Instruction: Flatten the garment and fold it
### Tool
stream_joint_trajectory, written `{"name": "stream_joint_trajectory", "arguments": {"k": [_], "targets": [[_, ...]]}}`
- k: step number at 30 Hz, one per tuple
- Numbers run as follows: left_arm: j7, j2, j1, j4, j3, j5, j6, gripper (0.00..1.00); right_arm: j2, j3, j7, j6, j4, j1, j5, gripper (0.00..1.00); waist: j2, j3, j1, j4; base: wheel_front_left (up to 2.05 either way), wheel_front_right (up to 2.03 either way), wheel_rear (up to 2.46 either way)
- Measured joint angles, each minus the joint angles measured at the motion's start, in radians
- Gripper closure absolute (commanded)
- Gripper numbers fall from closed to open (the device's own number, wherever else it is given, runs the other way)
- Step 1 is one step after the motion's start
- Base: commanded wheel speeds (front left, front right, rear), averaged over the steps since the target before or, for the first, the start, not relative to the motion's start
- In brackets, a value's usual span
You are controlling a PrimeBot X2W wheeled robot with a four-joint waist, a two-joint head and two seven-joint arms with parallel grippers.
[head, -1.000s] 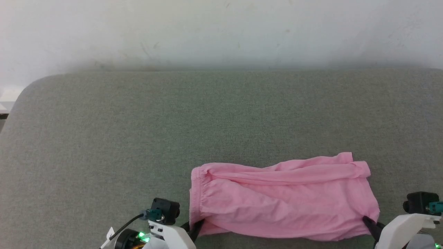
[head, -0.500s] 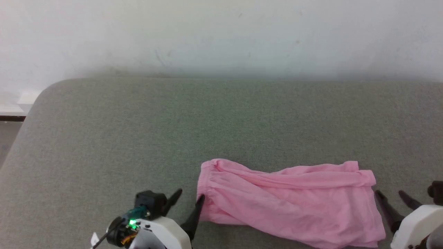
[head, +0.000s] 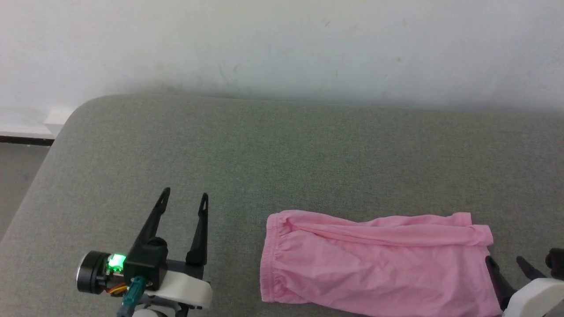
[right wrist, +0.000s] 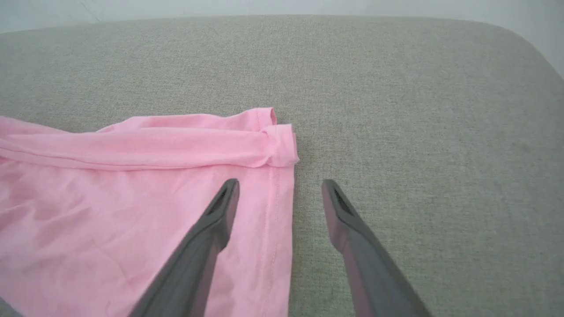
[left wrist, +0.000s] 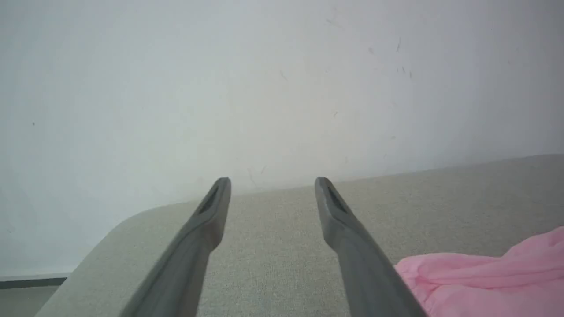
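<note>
Head view: the shorts (head: 374, 264) lie flat-ish on the grey bench (head: 282, 154), toward the near right part. They're laid out sideways, with the gathered waistband (head: 269, 259) at the left end. A long fold runs along the far edge. The left gripper (head: 185, 196) sits well off to the left of the shorts over bare bench, fingers spread wide and nothing between them, pointing toward the pale wall (head: 282, 44). The right gripper (head: 504, 260) pokes in at the bottom right corner, right at the shorts' right end, fingers apart too.

Left wrist view: the left gripper (left wrist: 272, 181) is released, with just bench (left wrist: 440, 198) and wall between its two fingers. A bit of pink shorts (left wrist: 484, 281) shows at the lower right, clear of the fingers.

Right wrist view: the right gripper (right wrist: 280, 182) is spread open and grasping nothing. One finger (right wrist: 211, 233) is over the pink fabric and the other is over bare bench, so the stitched hem (right wrist: 273, 211) runs up between them. Can't tell if the finger actually touches the cloth. The shorts (right wrist: 132, 198) fill the left side, a little wrinkled, with the rolled fold ending at the far corner.
</note>
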Motion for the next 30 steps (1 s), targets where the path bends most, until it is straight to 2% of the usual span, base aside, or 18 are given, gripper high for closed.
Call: {"name": "stream_joint_trajectory", "arguments": {"k": [3, 8, 15, 20, 21, 22, 26, 30], "targets": [[-0.001, -0.011, 0.019, -0.062, 0.031, 0.091, 0.031, 0.00, 0.028, -0.023, 0.013, 0.000, 0.050, -0.001, -0.016, 0.00, 0.0000, 0.007, 0.0000, 0.005, 0.00, 0.00, 0.00], [-0.001, -0.050, 0.084, -0.085, 0.059, 0.144, 0.040, 0.00, 0.081, -0.043, 0.074, 0.000, 0.138, -0.014, 0.029, 0.00, 0.0000, 0.022, -0.0001, 0.017, 0.00, 0.00, 0.00], [-0.001, -0.086, 0.085, -0.086, 0.082, 0.177, 0.013, 0.00, 0.081, -0.026, 0.135, 0.000, 0.198, -0.064, 0.079, 0.00, 0.0000, 0.048, 0.0000, 0.037, 0.00, 0.00, 0.00], [-0.001, -0.104, 0.083, -0.083, 0.092, 0.193, -0.012, 0.00, 0.045, 0.032, 0.174, -0.005, 0.205, -0.082, 0.097, 0.00, 0.0000, 0.068, -0.0002, 0.047, 0.00, 0.00, 0.00], [-0.001, -0.107, 0.083, -0.081, 0.094, 0.195, -0.015, 0.00, 0.036, 0.045, 0.181, -0.008, 0.205, -0.086, 0.106, 0.55, 0.0000, 0.072, -0.0001, 0.048, 0.00, 0.00, 0.00], [-0.001, -0.110, 0.082, -0.079, 0.095, 0.195, -0.019, 0.00, 0.029, 0.053, 0.185, -0.008, 0.205, -0.089, 0.115, 1.00, 0.0000, 0.074, -0.0001, 0.049, 0.00, 0.00, 0.00], [-0.001, -0.126, 0.082, -0.066, 0.100, 0.196, -0.032, 0.00, 0.021, 0.082, 0.185, -0.006, 0.207, -0.100, 0.132, 1.00, 0.0000, 0.075, 0.0000, 0.048, 0.00, 0.00, 0.00], [-0.001, -0.136, 0.083, -0.052, 0.106, 0.201, -0.048, 0.00, 0.024, 0.061, 0.150, 0.002, 0.223, -0.104, 0.126, 1.00, 0.0000, 0.063, 0.0000, 0.043, 0.00, 0.00, 0.00]]}}
